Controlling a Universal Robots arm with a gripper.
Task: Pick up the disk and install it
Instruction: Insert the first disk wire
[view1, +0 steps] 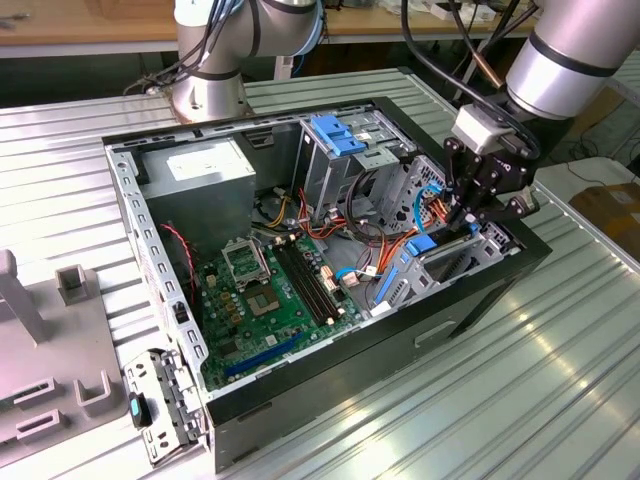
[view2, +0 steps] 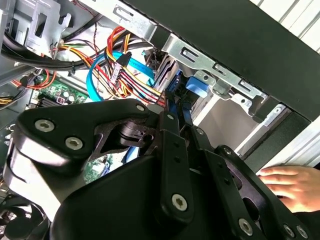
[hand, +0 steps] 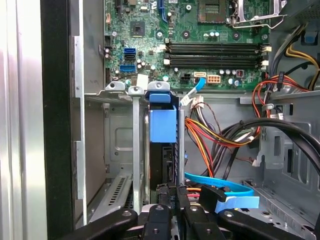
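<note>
The gripper (view1: 470, 215) hangs over the right-hand end of the open computer case (view1: 330, 390) as the exterior view shows it, its black fingers (hand: 167, 200) drawn close together around the end of the disk (hand: 163, 145), which stands on edge in a silver drive bay (hand: 135, 150) by the case's front wall. In the first wrist view the disk's blue carrier frame shows as a broad blue tab with a dark body beneath it, set between two upright metal rails, and the fingers meet it at the near end; in the second wrist view the same blue edge (view2: 196, 87) peeks past the linkage, close under the perforated metal lip of the case. Just beside the bay runs a tangle of red, yellow and orange power wires (hand: 210, 135) and a flat blue data cable (hand: 220, 192). Farther in lies the green motherboard (view1: 270, 300) with its black memory slots, then the tall silver drive cage (view1: 350, 150) with a blue latch on top and the grey power supply (view1: 205, 165) in the far corner. The case rests on a ribbed metal tabletop (view1: 480, 400). A person's hand (view2: 292, 182) rests beside the case's black outer wall (seen in the second wrist view).
</note>
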